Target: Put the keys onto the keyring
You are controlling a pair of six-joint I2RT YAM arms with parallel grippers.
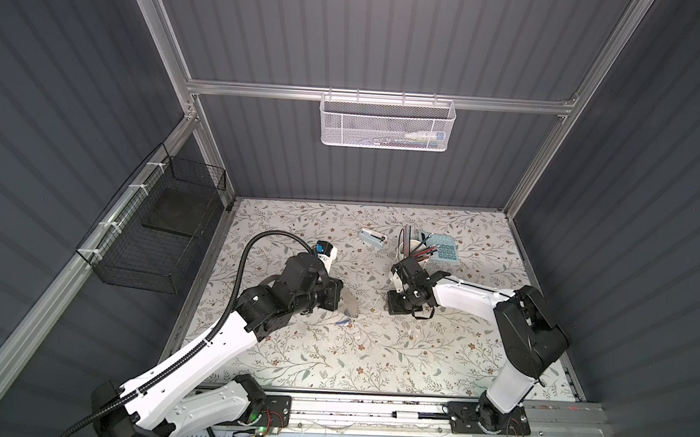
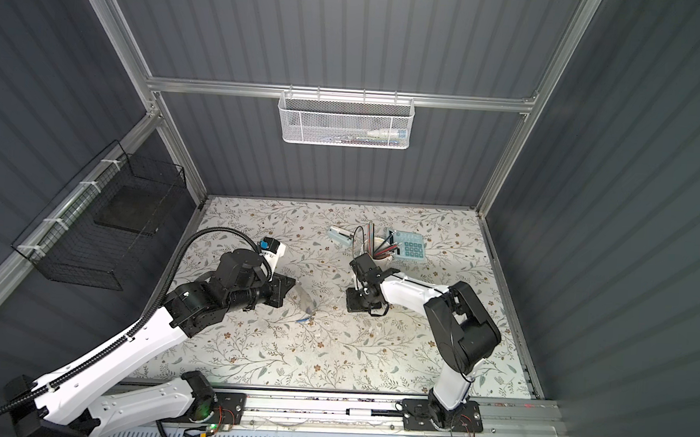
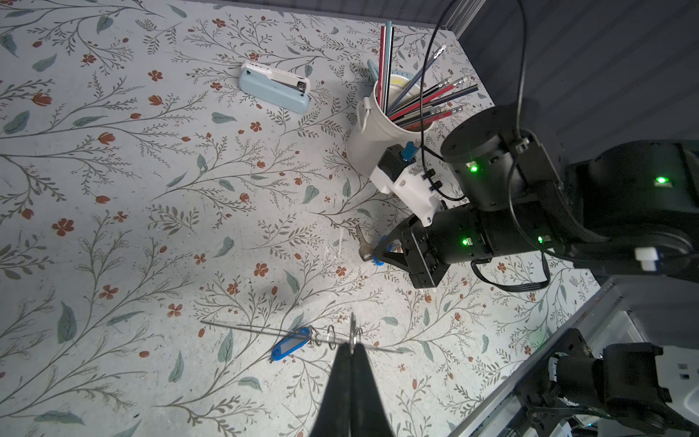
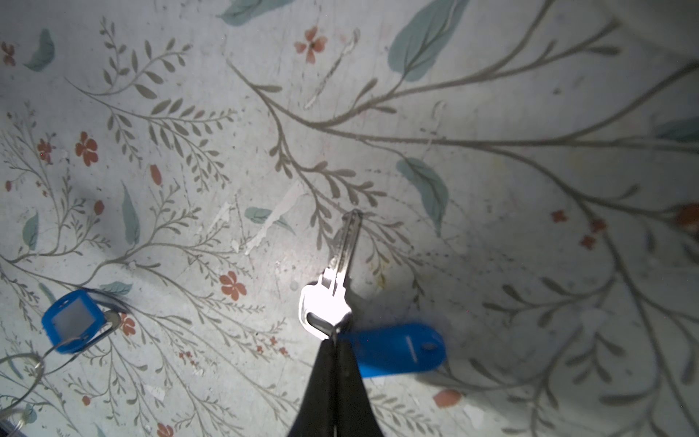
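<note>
Left pincer [image 3: 352,346] pinches the thin keyring [image 3: 264,331], seemingly edge-on; right pincer [image 4: 336,333] clamps a silver blue-tagged key [image 4: 334,282].

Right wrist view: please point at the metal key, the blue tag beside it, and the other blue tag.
metal key [image 4: 342,257], right wrist view, on the blade.
blue tag beside it [image 4: 397,350], right wrist view, on its body.
other blue tag [image 4: 72,321], right wrist view, on its insert.

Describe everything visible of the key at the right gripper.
The key is small, silvery metal: a grooved blade and a rounded head, glaring in the light. A bright blue plastic tag is attached at the head. The right gripper is shut on the head's edge, blade pointing away. Whether it touches the floral table is unclear.
</note>
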